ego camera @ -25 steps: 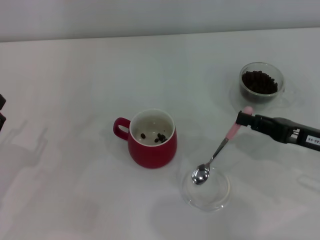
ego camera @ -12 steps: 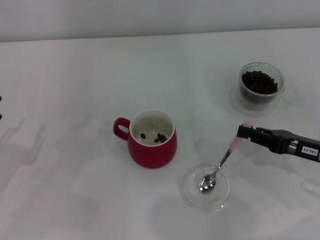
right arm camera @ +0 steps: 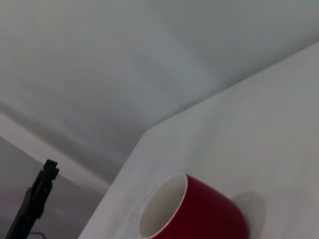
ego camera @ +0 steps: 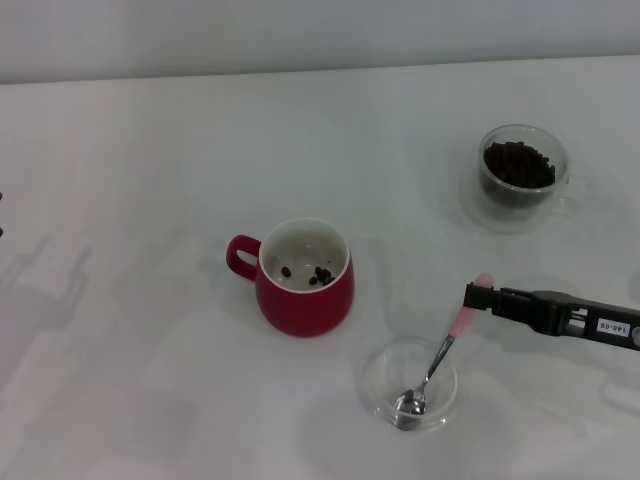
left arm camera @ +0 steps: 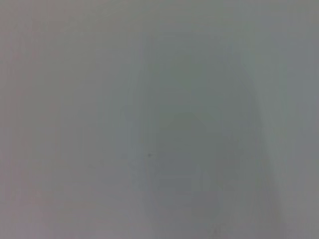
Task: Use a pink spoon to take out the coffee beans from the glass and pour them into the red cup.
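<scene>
The pink spoon hangs tilted, its pale handle pinched in my right gripper, which is shut on it and reaches in from the right. Its metal bowl rests inside a shallow clear dish, with no beans visible in it. The red cup stands left of the dish with a few coffee beans on its white bottom. In the right wrist view the red cup is seen close by. The glass stands at the far right, holding a dark heap of coffee beans.
The white table stretches wide to the left and behind the cup. Beyond the table's left edge, my parked left gripper shows as a dark shape in the right wrist view. The left wrist view shows only plain grey.
My right gripper has moved toward the table's near edge and lower, carrying the spoon. The spoon's bowl has gone from the dish's rim down into the dish.
</scene>
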{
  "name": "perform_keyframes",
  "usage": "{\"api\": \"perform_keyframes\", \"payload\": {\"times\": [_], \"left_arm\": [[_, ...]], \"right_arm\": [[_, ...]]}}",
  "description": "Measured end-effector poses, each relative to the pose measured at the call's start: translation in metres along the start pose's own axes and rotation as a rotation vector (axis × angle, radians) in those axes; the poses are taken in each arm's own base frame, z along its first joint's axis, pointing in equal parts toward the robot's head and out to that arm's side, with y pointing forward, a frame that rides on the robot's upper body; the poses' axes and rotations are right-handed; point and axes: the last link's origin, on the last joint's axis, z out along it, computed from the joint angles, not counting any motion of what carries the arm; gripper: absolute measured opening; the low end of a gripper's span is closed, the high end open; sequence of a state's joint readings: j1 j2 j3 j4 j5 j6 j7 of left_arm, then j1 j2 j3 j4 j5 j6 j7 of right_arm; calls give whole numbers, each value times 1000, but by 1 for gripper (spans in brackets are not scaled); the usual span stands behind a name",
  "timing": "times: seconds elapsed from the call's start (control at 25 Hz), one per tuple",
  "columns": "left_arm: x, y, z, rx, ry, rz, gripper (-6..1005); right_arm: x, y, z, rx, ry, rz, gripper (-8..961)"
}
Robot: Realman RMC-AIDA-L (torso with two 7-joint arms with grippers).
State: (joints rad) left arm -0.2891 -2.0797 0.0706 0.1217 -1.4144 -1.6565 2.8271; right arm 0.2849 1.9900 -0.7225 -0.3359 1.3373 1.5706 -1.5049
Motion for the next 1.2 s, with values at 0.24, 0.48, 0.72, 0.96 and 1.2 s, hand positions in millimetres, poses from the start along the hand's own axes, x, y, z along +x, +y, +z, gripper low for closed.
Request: {"api": "perform_keyframes", "payload": {"times": [0.24, 0.48, 0.72, 0.96, 1.2], "left_arm": [[0, 3, 0, -5, 4, -8, 520], [0, 4, 0, -10, 3, -10, 520], [0, 5, -1, -11, 4, -13, 520], [0, 5, -3, -9, 5, -14, 519], [0, 6, -3, -9, 7, -15, 519]], "right_arm": [[0, -3, -1, 20, 7, -1, 146], [-2, -10, 3, 65, 28, -23, 146], [-6, -10, 10, 63, 45, -35, 157], [-8, -10, 9, 65, 39, -33, 188], [-10, -11, 7, 70, 28, -34, 210]]}}
